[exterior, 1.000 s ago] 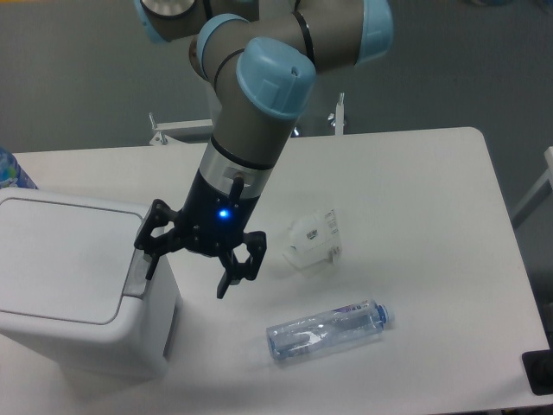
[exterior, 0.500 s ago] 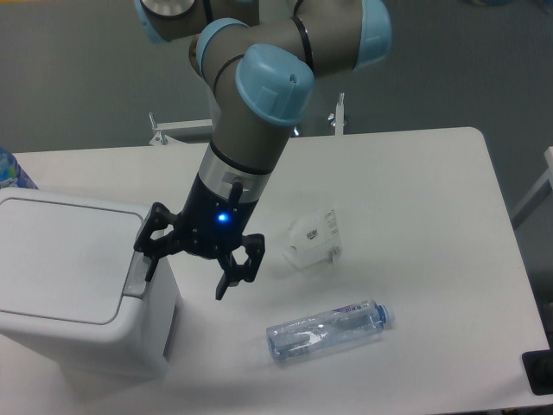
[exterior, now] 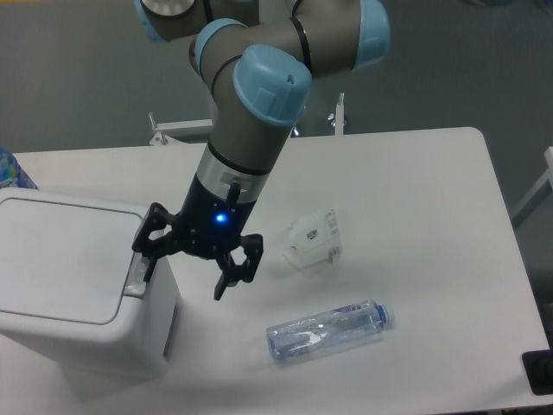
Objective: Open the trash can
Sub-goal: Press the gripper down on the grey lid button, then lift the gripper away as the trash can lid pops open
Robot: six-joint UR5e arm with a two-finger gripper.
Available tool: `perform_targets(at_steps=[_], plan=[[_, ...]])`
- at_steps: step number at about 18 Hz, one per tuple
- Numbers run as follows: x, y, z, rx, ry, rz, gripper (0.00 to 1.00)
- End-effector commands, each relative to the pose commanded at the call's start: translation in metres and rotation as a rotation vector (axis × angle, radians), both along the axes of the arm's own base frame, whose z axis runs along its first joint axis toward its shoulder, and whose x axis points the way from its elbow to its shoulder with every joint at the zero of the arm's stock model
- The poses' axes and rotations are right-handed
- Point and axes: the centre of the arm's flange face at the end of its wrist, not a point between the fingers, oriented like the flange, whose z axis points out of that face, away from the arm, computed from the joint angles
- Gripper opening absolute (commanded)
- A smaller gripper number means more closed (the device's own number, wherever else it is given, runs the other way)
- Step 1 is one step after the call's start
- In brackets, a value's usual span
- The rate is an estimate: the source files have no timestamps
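The white boxy trash can stands at the table's front left, its flat lid down. Its grey push-button strip runs along the lid's right edge. My gripper is open, fingers spread wide, pointing down over the can's right side. One fingertip is at the button strip; I cannot tell if it touches. The other finger hangs over the table to the right of the can.
A clear plastic bottle lies on its side on the table, right of the gripper. A crumpled clear plastic package lies behind it. A blue object shows at the left edge, behind the can.
The gripper has crept very slightly left and down toward the button strip. The lid and other objects have not moved.
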Motion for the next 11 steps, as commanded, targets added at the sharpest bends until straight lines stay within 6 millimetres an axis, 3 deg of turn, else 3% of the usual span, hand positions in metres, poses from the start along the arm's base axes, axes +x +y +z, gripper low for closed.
perform_targets(at_steps=[11], plan=[[0.0006,0.0023,-0.0039,-0.005,-0.005,-0.002,1.0]])
